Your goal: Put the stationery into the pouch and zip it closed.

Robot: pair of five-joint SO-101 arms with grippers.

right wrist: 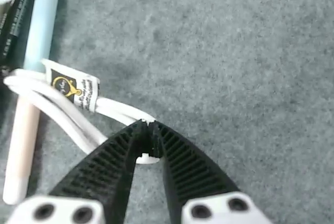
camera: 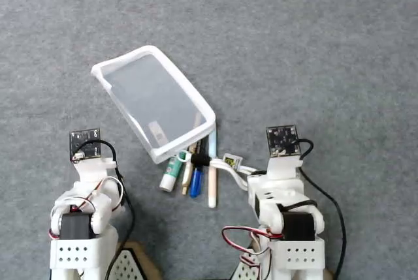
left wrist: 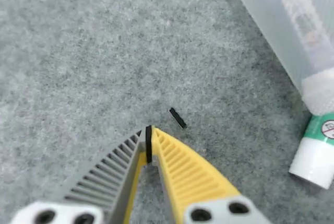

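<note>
From the high view, the translucent pouch [camera: 153, 100] lies slanted mid-table, its near end resting over the tops of the stationery: a glue stick [camera: 171, 177], a blue pen [camera: 195, 182], a pale pen [camera: 213, 175] and a tagged white cable [camera: 228, 168]. All of them are still outside the pouch, fanned toward the arms, probably so that either arm can reach them. The left arm [camera: 85, 182] and right arm [camera: 282, 188] sit at the near edge on either side of the pile. The surface is a grey felt-like mat [camera: 326, 51], with a dark strip of room along the far edge. In the left wrist view, the left gripper [left wrist: 148, 141] has its yellow and grey jaws closed on nothing, low over bare mat beside a small black scrap [left wrist: 177, 118]. The glue stick [left wrist: 318, 145] and the pouch edge [left wrist: 282, 20] lie off to one side. In the right wrist view, the right gripper [right wrist: 149, 127] has its black jaws meeting at the tips right over the bend of the white cable [right wrist: 57, 110], near its tag [right wrist: 73, 85]. Whether the cable is actually pinched I cannot tell. The pale pen [right wrist: 44, 31] lies just beyond.
</note>
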